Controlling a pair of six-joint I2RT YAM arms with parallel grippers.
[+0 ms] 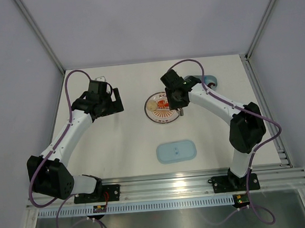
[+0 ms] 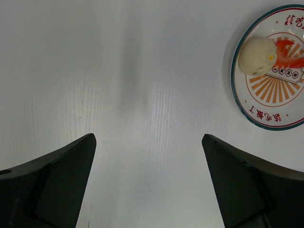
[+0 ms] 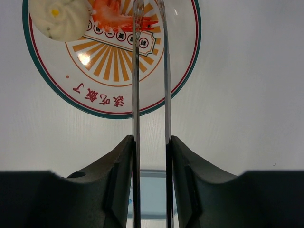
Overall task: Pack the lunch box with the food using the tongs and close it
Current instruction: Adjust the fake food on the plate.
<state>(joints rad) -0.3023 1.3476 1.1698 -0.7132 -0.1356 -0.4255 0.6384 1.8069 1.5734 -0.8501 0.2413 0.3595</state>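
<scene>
Between the right gripper's [image 3: 151, 142] fingers [image 3: 121, 161], the two arms of the tongs [image 3: 135, 71] are clamped side by side and squeezed to a narrow gap. They run forward over the plate [image 3: 180, 57], where the left arm touches or just overlaps the tail of the shrimp [image 3: 116, 16]. The tips pass out of the wrist view, so whether they already bracket the shrimp cannot be told. A pale bun [image 3: 59, 16] lies just left of the shrimp.

Judgement: the step in hand is picking the next piece of food. To do it well, let the tongs spread enough to straddle the shrimp's body. Lower the tips to the plate surface, then squeeze gently so that the piece neither slips nor nudges the bun.

Beyond the plate, the lunch box [image 1: 210, 80] sits at the far right of the table [image 2: 142, 71], partly hidden behind the right arm. Its lid [image 1: 176, 151] lies apart, nearer the arm bases. The left gripper [image 2: 147, 137] hangs with its fingers wide apart over bare table, left of the plate, holding nothing.
</scene>
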